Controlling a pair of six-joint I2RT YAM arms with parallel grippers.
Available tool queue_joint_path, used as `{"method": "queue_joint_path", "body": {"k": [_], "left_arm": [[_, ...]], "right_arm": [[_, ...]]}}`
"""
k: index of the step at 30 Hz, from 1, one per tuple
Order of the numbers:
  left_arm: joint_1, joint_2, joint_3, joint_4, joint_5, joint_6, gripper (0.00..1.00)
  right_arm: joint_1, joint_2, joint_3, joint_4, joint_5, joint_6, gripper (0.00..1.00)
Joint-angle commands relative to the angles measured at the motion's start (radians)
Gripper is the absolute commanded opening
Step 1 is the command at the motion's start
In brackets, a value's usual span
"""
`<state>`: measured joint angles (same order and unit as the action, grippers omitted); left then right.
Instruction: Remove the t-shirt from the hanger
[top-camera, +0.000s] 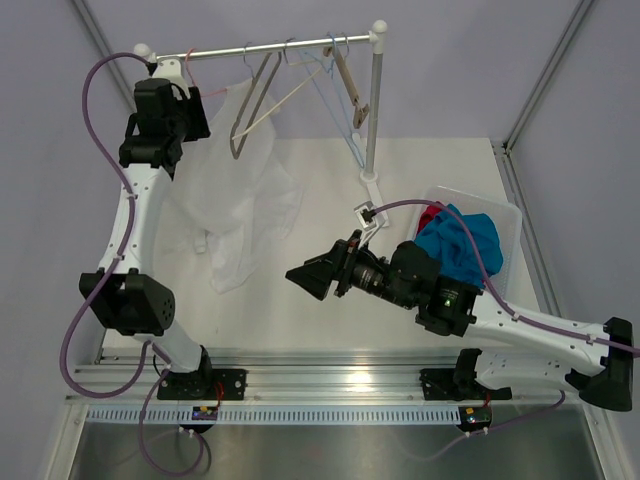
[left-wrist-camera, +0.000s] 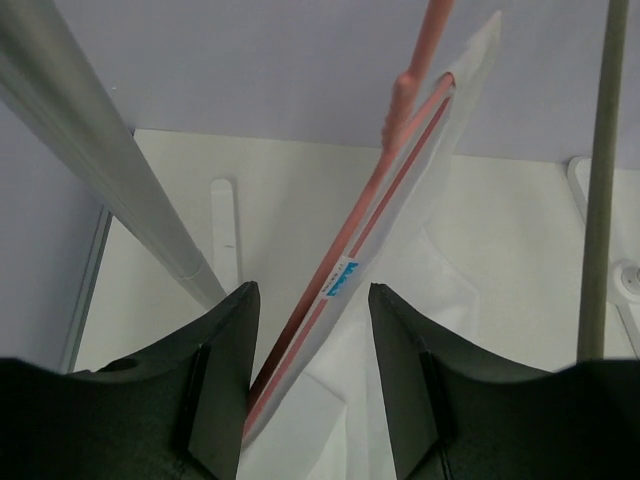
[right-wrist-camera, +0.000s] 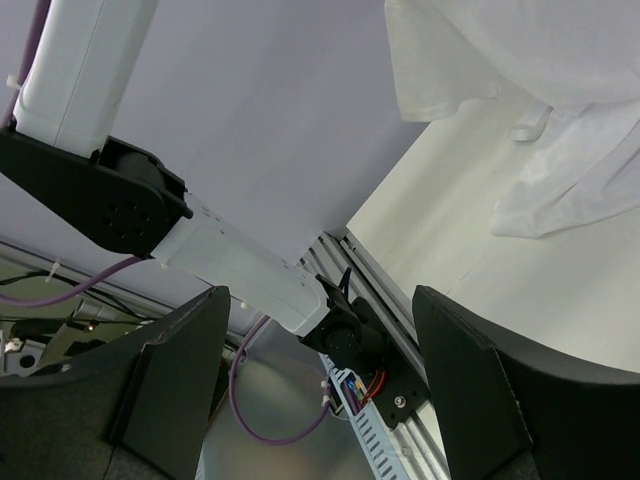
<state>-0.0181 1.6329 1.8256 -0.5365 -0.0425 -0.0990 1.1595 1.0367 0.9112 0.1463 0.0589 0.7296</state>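
The white t-shirt (top-camera: 240, 200) hangs from a pink hanger (top-camera: 190, 72) at the left end of the rack rod (top-camera: 260, 47), and its lower part is heaped on the table. My left gripper (top-camera: 200, 108) is up at the collar. In the left wrist view the pink hanger (left-wrist-camera: 400, 110) and the shirt collar (left-wrist-camera: 420, 230) run between the fingers of the left gripper (left-wrist-camera: 312, 290). The hanger lies against the left finger, with a gap on the right side. My right gripper (top-camera: 305, 280) hovers open and empty over the table, right of the shirt (right-wrist-camera: 530, 60).
Four bare hangers (top-camera: 255, 100) hang further right on the rod. The rack pole (top-camera: 375, 100) stands at its right end. A white bin (top-camera: 510, 215) at the right holds blue and red clothes (top-camera: 460, 245). Grey frame posts rise behind.
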Motion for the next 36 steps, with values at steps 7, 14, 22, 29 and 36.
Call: {"method": "queue_joint_path", "body": {"k": [7, 14, 22, 29, 36], "left_arm": [[0.004, 0.054, 0.054, 0.073, -0.040, 0.030, 0.26], [0.004, 0.016, 0.057, 0.075, -0.034, -0.014, 0.05], [0.003, -0.053, 0.081, 0.075, -0.008, -0.060, 0.00], [0.004, -0.126, 0.116, 0.075, 0.030, -0.090, 0.00], [0.003, -0.182, 0.055, 0.078, 0.027, -0.111, 0.00]], "right_arm": [[0.017, 0.022, 0.072, -0.011, -0.007, -0.050, 0.83], [0.023, 0.078, 0.101, -0.011, -0.036, -0.053, 0.83], [0.052, 0.118, 0.123, -0.008, -0.036, -0.050, 0.83], [0.086, 0.158, 0.138, 0.006, -0.039, -0.056, 0.83], [0.106, 0.164, 0.140, 0.006, -0.019, -0.047, 0.83]]}}
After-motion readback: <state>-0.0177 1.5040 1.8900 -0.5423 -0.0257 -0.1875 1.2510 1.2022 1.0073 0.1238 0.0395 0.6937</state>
